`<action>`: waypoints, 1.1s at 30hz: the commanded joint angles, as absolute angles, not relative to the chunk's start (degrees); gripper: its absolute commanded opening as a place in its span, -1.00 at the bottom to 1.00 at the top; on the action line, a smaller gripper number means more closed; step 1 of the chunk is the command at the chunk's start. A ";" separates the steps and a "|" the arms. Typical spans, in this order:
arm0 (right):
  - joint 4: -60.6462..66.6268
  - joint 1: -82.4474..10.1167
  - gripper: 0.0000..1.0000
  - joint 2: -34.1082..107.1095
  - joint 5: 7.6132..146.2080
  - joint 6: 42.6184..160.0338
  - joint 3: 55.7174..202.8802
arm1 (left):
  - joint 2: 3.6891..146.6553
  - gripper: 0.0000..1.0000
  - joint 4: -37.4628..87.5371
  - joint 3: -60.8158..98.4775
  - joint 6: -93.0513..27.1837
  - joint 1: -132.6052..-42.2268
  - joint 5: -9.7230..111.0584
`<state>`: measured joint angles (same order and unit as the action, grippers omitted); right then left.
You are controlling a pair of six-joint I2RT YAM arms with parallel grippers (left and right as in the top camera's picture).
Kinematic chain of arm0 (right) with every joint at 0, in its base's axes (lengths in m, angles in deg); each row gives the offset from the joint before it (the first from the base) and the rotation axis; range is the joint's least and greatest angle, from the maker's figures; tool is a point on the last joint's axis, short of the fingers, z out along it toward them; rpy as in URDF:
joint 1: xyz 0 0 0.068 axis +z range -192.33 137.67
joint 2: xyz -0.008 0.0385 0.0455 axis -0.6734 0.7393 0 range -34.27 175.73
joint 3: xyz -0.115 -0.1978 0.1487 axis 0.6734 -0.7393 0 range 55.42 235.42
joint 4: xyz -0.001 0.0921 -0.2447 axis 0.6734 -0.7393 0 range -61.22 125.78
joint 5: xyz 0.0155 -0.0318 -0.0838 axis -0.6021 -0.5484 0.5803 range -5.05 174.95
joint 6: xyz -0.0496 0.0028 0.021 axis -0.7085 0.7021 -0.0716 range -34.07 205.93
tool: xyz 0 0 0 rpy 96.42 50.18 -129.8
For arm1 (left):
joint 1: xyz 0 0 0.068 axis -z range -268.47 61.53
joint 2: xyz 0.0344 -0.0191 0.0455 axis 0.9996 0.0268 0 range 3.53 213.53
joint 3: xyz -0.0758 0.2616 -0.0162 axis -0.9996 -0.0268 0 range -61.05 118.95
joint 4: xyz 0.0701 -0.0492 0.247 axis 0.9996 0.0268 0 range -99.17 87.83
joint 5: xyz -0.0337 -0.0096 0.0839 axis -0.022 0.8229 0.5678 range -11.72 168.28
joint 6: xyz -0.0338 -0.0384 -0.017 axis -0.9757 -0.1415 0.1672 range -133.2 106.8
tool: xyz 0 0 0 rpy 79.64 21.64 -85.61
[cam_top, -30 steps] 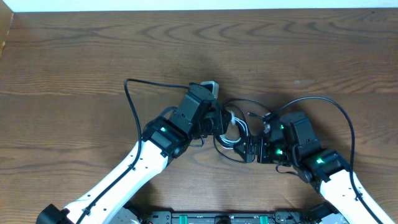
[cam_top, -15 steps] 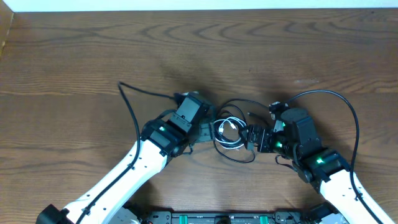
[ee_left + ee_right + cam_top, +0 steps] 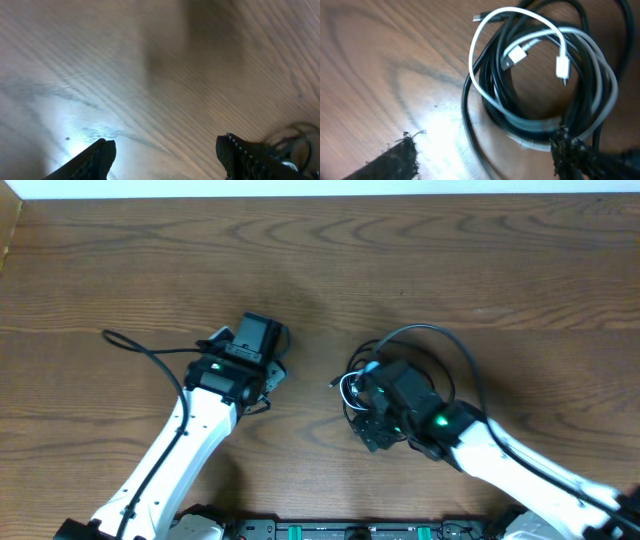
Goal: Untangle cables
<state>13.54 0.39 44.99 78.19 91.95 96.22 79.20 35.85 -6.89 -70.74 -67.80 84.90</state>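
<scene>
Tangled cables (image 3: pixel 492 95), black with one white, lie coiled at upper right of the right-wrist view. Your right gripper (image 3: pixel 484 142) is nearer, jaws spread, one meeting the coil's lower rim. Your left gripper (image 3: pixel 166 142) is spread, empty and well apart.
</scene>
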 commanded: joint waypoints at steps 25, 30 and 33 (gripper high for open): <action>0.92 -14.41 -0.97 47.70 50.54 119.90 122.18 | 76.91 -0.10 34.84 -5.78 -56.62 -69.79 74.99; 0.20 -19.98 -0.97 48.12 48.05 121.24 122.12 | 73.68 -0.12 28.63 -5.78 -43.09 -69.79 56.61; -1.55 -21.36 -0.98 48.12 46.85 122.40 122.12 | 70.37 -0.11 26.38 -5.78 -41.67 -69.79 50.60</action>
<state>-0.47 -20.33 48.18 51.72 118.33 122.34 73.94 27.54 -6.89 -49.27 -69.50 62.67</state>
